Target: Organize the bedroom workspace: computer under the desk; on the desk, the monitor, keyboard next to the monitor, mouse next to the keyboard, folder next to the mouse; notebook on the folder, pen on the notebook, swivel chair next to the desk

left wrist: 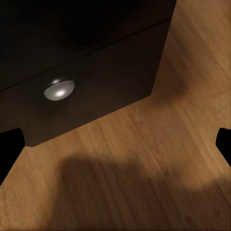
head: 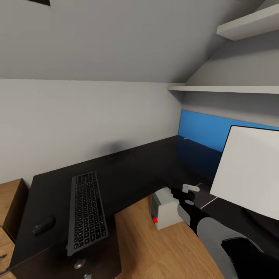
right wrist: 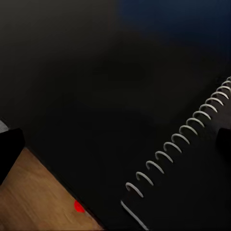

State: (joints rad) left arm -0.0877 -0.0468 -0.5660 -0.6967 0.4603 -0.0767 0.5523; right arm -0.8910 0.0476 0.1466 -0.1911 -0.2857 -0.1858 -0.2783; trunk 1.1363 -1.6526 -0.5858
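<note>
The glossy black L-shaped desk carries the grey keyboard, with the dark mouse to its left. At the right stands the monitor, its white screen toward me. The light grey computer sits on the floor under the desk, red dot on its front. My right gripper hovers open above the desk edge, over a black spiral-bound notebook. My left gripper is open, low over the wooden floor and facing a desk drawer knob.
A blue wall panel runs behind the desk's right wing, with two white shelves above it. A light wooden chest stands left of the desk. Wooden floor lies open in front of the desk.
</note>
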